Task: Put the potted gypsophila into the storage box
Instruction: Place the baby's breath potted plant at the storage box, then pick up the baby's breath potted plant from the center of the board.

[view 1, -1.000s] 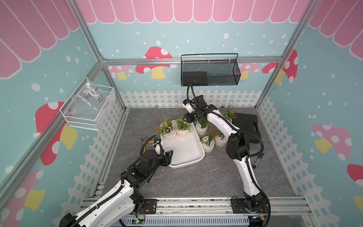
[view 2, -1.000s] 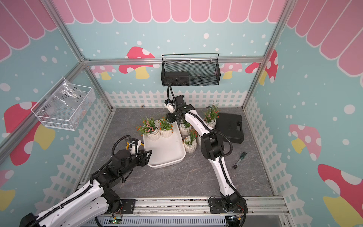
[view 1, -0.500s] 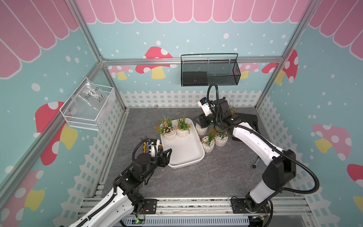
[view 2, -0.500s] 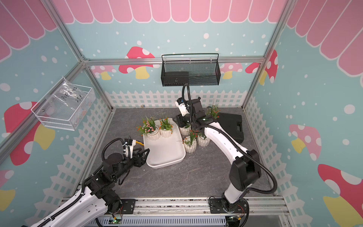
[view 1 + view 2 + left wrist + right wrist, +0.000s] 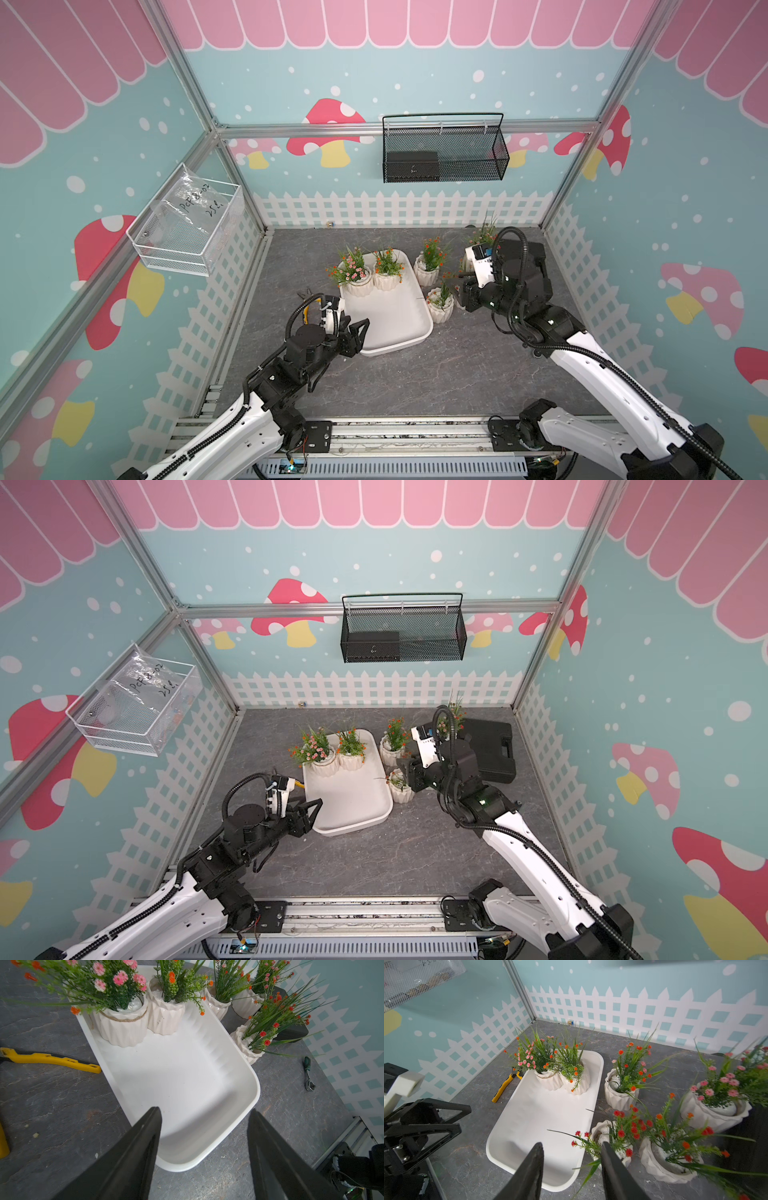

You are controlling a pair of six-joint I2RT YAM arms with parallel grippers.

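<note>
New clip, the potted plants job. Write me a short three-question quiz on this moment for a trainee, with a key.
1. How many potted gypsophila stand inside the storage box?
2. True or false: the left end effector is shut on a pot.
3. Which tool lies on the table beside the storage box? A. yellow-handled pliers B. a hammer C. scissors

Key
1. Two, side by side at the far end.
2. False: it is open and empty.
3. A
</note>
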